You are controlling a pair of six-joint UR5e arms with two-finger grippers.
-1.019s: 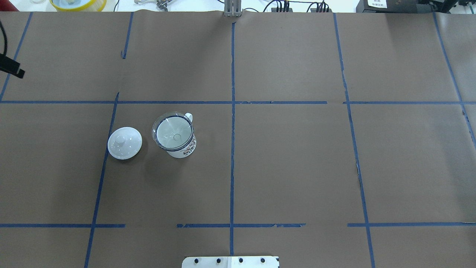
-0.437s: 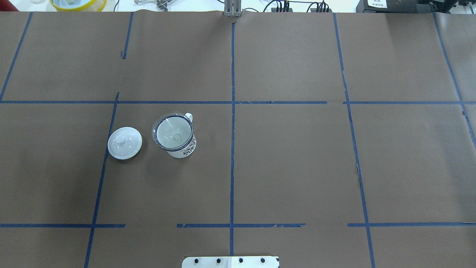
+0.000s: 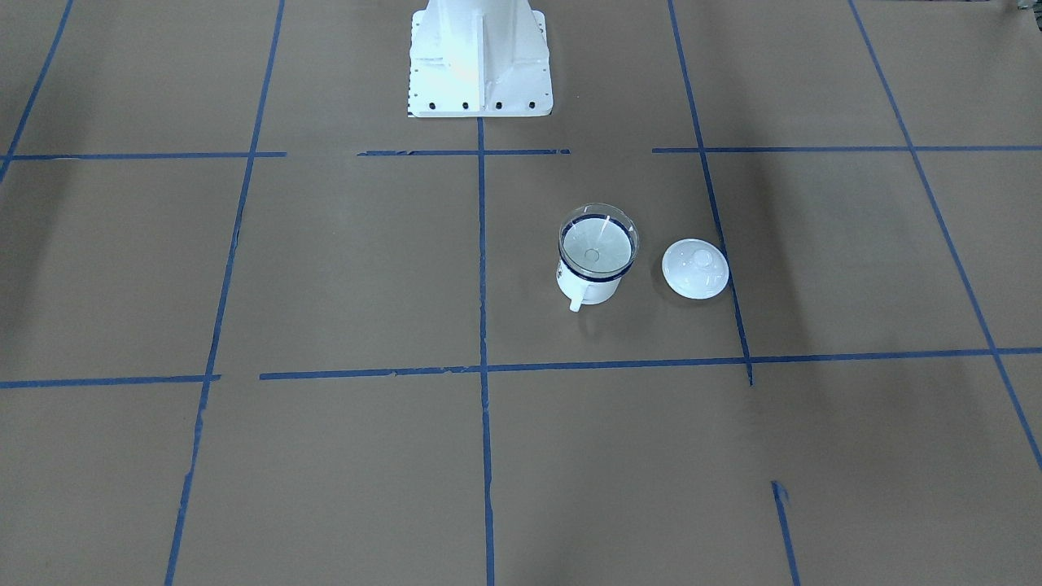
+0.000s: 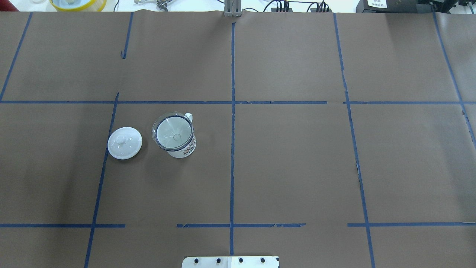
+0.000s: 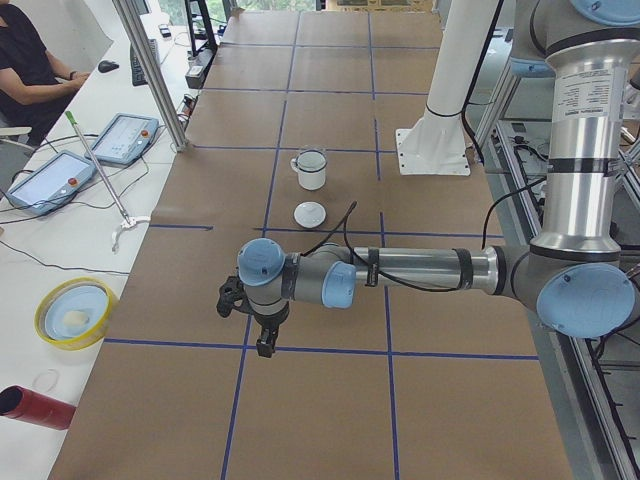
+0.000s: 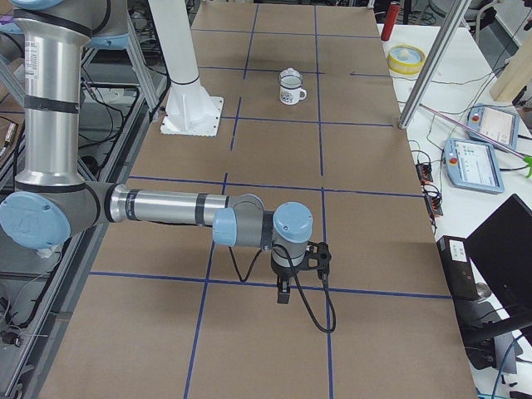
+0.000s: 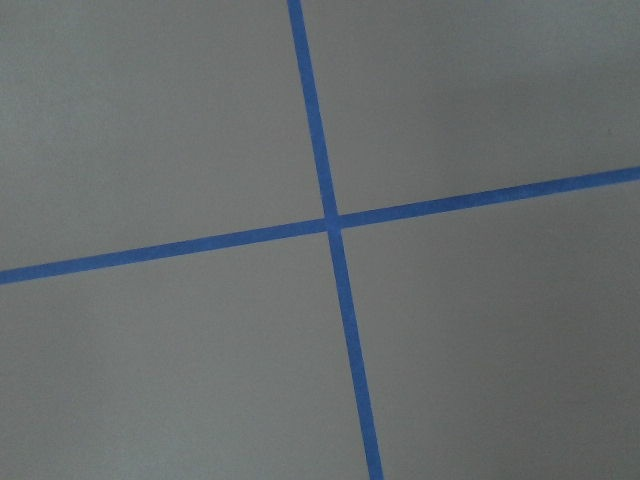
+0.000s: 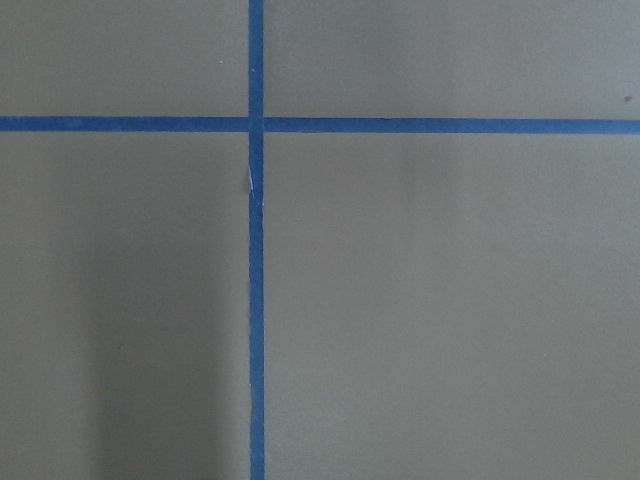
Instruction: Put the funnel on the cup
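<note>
**A:** Where's the funnel?

**B:** I see the funnel [image 4: 173, 130] seated in the cup [image 4: 183, 150]. Its clear cone rests on the dark blue rim and its spout points down inside. The cup stands upright on the brown paper [image 4: 297, 167], on my left half of the table, with its handle turned away from the robot's base [image 3: 479, 61].

**A:** Anything beside it?

**B:** A white lid [image 4: 125, 143] lies knob up, near the cup on its left, not touching. It sits on a line of blue tape [image 4: 101, 175].

**A:** And the grippers?

**B:** The left gripper [image 5: 263, 347] hangs pointing down over a tape crossing toward the table's left end, well apart from the cup. The right gripper [image 6: 283, 295] hangs the same way toward the right end, far from everything. Both show only in the side views, and their jaws are apart. Nothing is visibly held in either. My wrist cameras give me only paper and crossed tape.
</note>
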